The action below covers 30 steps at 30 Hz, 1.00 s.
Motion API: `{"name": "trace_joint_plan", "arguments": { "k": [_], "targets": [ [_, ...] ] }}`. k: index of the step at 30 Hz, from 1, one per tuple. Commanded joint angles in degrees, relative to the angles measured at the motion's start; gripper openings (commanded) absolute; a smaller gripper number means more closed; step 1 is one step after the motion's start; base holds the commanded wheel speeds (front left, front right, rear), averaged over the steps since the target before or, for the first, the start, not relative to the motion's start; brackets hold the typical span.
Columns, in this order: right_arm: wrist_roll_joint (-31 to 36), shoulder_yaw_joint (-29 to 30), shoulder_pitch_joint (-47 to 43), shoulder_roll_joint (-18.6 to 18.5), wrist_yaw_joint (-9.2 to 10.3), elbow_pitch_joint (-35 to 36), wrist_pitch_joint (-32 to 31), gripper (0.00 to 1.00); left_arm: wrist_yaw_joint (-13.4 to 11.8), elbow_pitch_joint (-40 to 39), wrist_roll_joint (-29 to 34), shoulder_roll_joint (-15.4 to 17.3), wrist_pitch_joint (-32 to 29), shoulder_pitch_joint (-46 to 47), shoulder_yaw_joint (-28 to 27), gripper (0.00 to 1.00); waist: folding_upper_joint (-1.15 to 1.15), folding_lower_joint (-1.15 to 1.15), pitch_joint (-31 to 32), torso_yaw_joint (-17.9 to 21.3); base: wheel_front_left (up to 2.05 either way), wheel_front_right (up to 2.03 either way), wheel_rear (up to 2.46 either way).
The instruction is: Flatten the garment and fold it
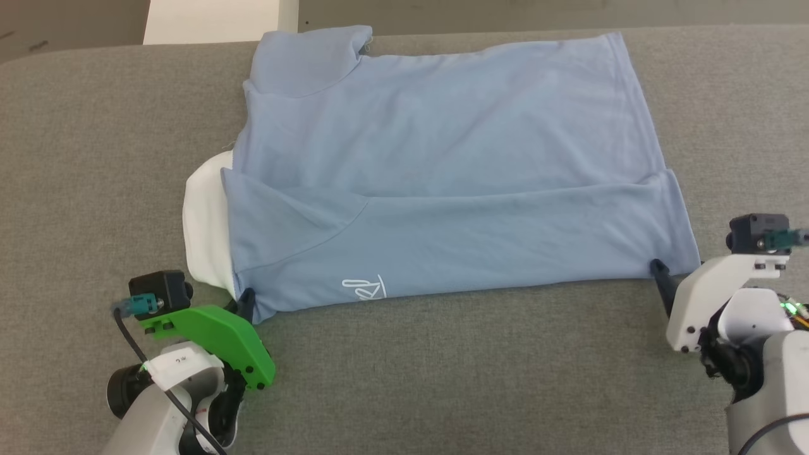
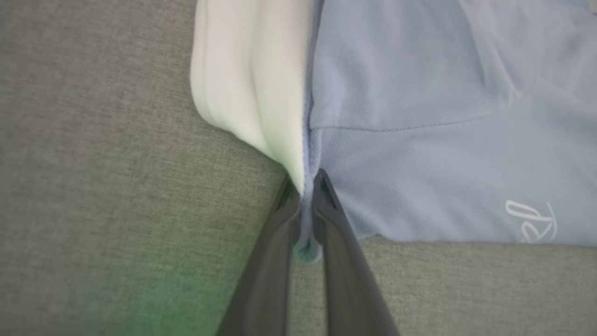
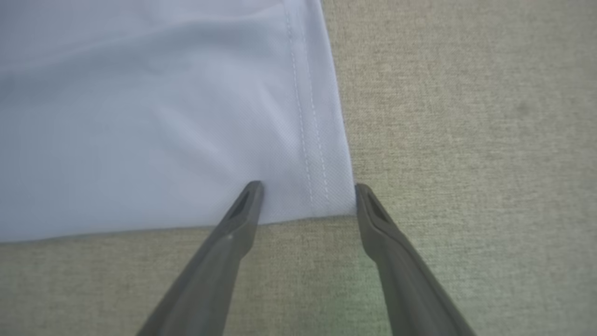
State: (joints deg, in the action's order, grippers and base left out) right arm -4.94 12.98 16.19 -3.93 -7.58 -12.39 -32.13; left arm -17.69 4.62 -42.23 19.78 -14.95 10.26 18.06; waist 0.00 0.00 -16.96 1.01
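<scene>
Head view: the garment (image 1: 442,158) lies half-folded on the grey tabletop (image 1: 95,158). Left wrist: the left gripper (image 2: 305,184) pinches its near neck-end corner. Right wrist: the right gripper (image 3: 308,191) stands spread at the hem corner; it should close squarely before both lift evenly.

Soft, even light fills my head view, which is crisp, with a thin shadow under the near edge of the garment (image 1: 442,158). My left wrist view is blurry, with a green cast on the grey surface (image 2: 116,298) at lower left. My right wrist view softens toward its corners.
</scene>
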Motion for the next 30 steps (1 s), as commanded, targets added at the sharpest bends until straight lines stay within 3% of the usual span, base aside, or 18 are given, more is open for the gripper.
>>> {"name": "trace_joint_plan", "arguments": {
  "k": [1, 4, 5, 6, 8, 13, 22, 27, 30],
  "targets": [
    [1.3, 0.9, 1.2, 0.3, 0.09, -0.1, -2.5, 1.00, 0.3, 0.5, 0.0, 0.0, 0.1, 0.5, 0.5, 0.00, 0.00, 0.00, -0.5, -0.3, 0.00, 0.00, 0.00],
    [2.3, 2.7, 2.4, 0.6, 0.09, 0.4, -9.7, 1.00, 0.7, 0.6, 0.1, -0.1, 0.4, 0.9, 0.7, 0.00, 0.00, 0.00, -1.0, -0.7, 0.00, 0.00, 0.00],
    [2.2, 2.8, 2.6, 0.6, 0.09, 0.5, -11.8, 0.85, 0.7, 0.6, 0.1, -0.1, 0.4, 1.0, 0.8, 0.00, 0.00, 0.00, -1.1, -0.8, 0.00, 0.00, 0.00],
    [2.1, 3.0, 2.7, 0.7, 0.09, 0.9, -14.1, 0.38, 0.8, 0.6, 0.1, -0.1, 0.5, 1.2, 0.9, 0.00, 0.00, 0.00, -1.3, -0.9, 0.00, 0.00, 0.00],
    [1.8, 2.9, 2.6, 0.8, 0.09, 1.6, -17.8, 0.00, 0.9, 0.5, 0.1, -0.2, 0.6, 1.3, 1.0, 0.00, 0.00, 0.00, -1.5, -1.1, 0.00, 0.00, 0.00],
    [1.8, 2.7, 2.3, 0.9, 0.09, 5.4, -21.0, 0.00, 1.0, 0.5, 0.3, -0.1, 0.9, 1.5, 1.2, 0.00, 0.00, 0.00, -1.6, -1.2, 0.00, 0.00, 0.00],
    [0.0, 1.5, -1.9, 0.8, 0.09, 11.7, -7.9, 0.00, 1.6, -0.9, 3.2, 0.7, 8.2, 0.3, 0.5, 0.00, 0.00, 0.00, 1.6, -1.2, 0.00, 0.00, 0.00],
    [-2.0, 1.5, -7.6, 0.9, 0.09, 16.2, -3.2, 0.00, 0.0, -4.7, 4.7, 2.5, 10.1, -3.5, -0.3, 0.00, 0.00, 0.00, 4.0, -0.9, 0.00, 0.00, 0.00],
    [-2.9, 2.1, -11.8, 0.9, 0.09, 19.0, -3.5, 0.00, -1.9, -8.0, 6.0, 4.4, 9.2, -7.0, -0.3, 0.00, 0.00, 0.00, 5.2, -0.9, 0.00, 0.00, 0.00]
  ]
}}
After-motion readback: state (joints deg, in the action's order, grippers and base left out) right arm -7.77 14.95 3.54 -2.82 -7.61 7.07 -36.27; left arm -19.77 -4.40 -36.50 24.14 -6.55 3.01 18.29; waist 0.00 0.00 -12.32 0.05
